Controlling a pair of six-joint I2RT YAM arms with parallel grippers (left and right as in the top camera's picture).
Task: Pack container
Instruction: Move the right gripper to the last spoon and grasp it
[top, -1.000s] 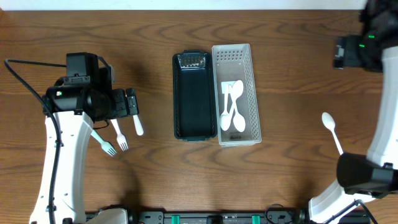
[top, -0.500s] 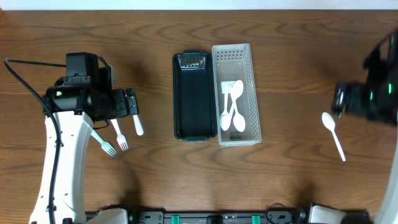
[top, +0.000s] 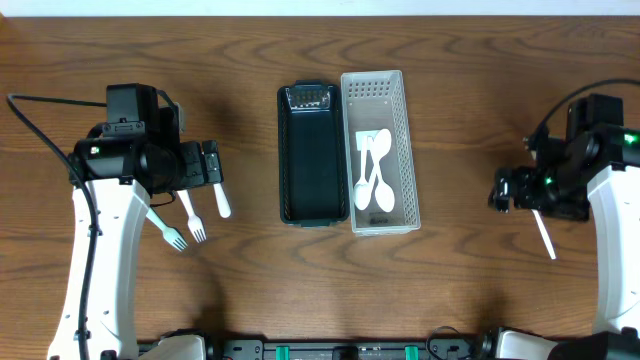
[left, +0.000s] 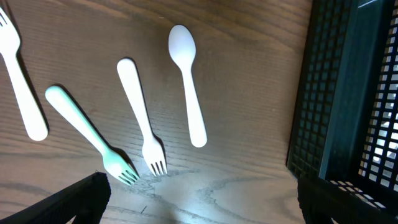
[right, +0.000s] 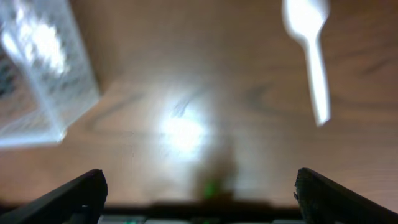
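A black container (top: 306, 155) and a white perforated container (top: 380, 150) stand side by side mid-table. The white one holds a few white spoons (top: 372, 180). My left gripper (top: 212, 166) hovers open over loose cutlery. In the left wrist view there is a white spoon (left: 188, 87), a white fork (left: 142, 118), a mint fork (left: 90, 134) and another white fork (left: 22, 87), with nothing between my left gripper's (left: 205, 196) fingers. My right gripper (top: 503, 190) is open and empty, just left of a lone white spoon (top: 545, 235). That lone spoon (right: 309, 50) also shows blurred in the right wrist view.
The black container's mesh wall (left: 348, 93) lies at the right edge of the left wrist view. The white container's corner (right: 37, 68) appears at the left of the right wrist view, ahead of my right gripper (right: 199, 193). Bare wood lies between the containers and each arm.
My right arm has swung in from the far right corner to the lone spoon, covering its bowl from above. Its jaws opened wider. The left arm and all cutlery stayed still.
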